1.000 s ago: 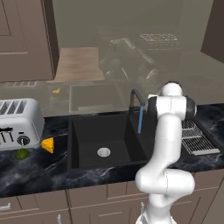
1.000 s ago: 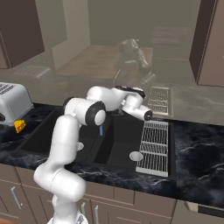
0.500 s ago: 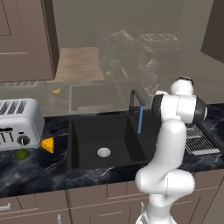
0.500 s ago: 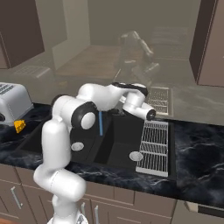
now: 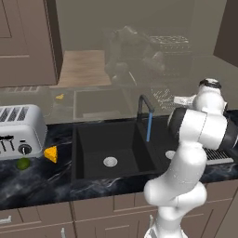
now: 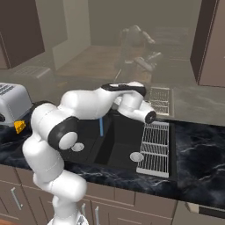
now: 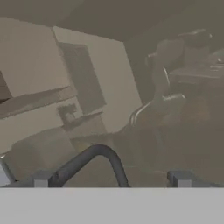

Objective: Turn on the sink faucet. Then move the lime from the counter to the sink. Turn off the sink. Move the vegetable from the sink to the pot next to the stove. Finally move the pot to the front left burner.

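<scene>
A: How is the gripper (image 7: pixel 111 179) seen?
B: In the hand view two small grey fingertips (image 7: pixel 41 178) are seen at the bottom edge, set well apart, and nothing is held between them. The arched top of the sink faucet (image 7: pixel 94 158) is seen curving between them, low in the frame, but whether it is touched cannot be told.

A: And from the base views?
B: In the left base view the faucet (image 5: pixel 144 108) is found at centre, behind the sink (image 5: pixel 93 139), and a thin blue stream of water (image 5: pixel 149 127) is seen falling from its spout into the basin. The white arm is bent across the right of the frame.

A: Where is the lime placed?
B: The lime (image 5: pixel 23 163) is seen at lower left of the left base view, on the counter (image 5: pixel 42 183), just below the toaster (image 5: pixel 18 132). The cheese wedge (image 5: pixel 51 154) is set just to its right, near the sink's left rim.

A: Anything on the far side?
B: In the right base view a metal drying rack (image 6: pixel 154 147) is laid over the right half of the sink, right of centre.
</scene>
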Robot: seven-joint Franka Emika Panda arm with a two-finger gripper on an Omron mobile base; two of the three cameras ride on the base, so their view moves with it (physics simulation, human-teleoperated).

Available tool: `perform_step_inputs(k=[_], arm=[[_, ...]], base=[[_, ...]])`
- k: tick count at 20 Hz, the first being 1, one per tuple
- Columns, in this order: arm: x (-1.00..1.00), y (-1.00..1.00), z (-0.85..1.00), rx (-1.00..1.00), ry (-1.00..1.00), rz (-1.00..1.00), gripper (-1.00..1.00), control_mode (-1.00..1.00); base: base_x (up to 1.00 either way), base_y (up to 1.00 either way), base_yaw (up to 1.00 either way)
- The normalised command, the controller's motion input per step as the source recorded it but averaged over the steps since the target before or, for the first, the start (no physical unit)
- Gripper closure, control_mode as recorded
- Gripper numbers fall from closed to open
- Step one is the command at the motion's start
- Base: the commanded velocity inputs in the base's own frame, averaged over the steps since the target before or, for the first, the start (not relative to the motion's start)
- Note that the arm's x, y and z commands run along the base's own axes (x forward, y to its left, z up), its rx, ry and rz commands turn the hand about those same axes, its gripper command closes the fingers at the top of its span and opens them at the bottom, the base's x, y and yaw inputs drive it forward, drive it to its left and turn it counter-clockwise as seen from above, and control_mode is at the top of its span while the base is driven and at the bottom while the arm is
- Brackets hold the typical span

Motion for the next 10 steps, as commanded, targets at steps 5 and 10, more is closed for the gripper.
perform_step_inputs(k=[5,10], arm=[[-0.42,0.37,0.67,-0.29,-0.19,0.06,-1.0,-1.0],[-0.1,0.58,0.59,-0.35,-0.22,0.17,-1.0,-1.0]], base=[[0.0,0.0,0.0],[0.0,0.0,0.0]])
